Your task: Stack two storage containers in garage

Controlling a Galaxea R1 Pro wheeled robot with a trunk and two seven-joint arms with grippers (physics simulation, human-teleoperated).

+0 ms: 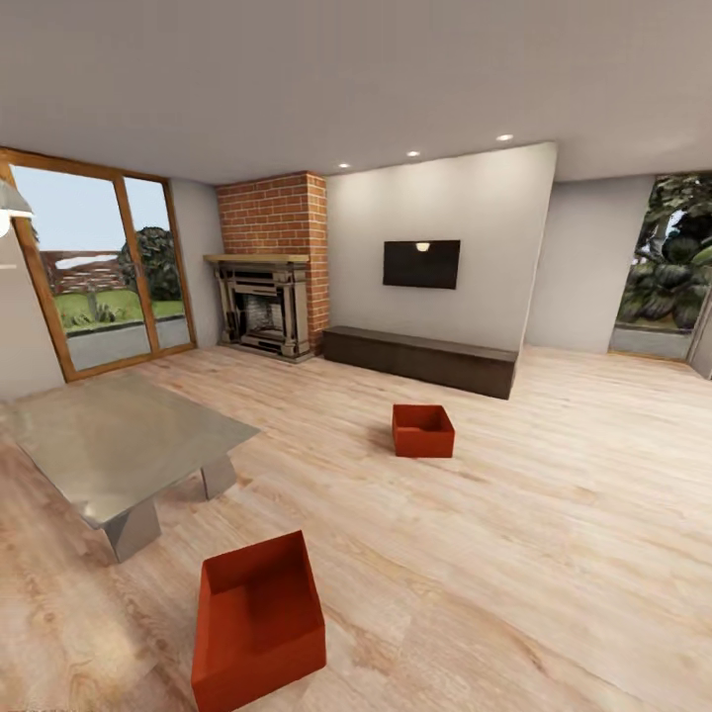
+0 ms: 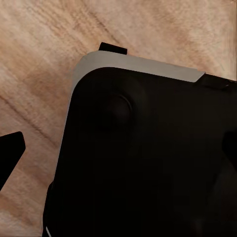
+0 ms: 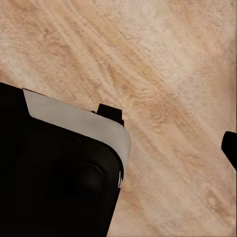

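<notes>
Two containers, near (image 1: 259, 618) and far (image 1: 423, 430), are seen on the wood floor (image 1: 554, 514); neither pincer's opening can be told.

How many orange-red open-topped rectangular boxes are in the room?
2: one orange-red box on the wood floor beside the glass coffee table; another farther off, before the dark bench.

Both wrists pointed down, over base (image 2: 148, 158).

Two orange-red storage containers (image 1: 257, 621) (image 1: 423, 430), light wood-grain plank floor (image 1: 554, 514), red-brick fireplace (image 1: 274, 259), black TV (image 1: 421, 264), grey glass coffee table (image 1: 109, 445), dark brown bench (image 1: 420, 360).
</notes>
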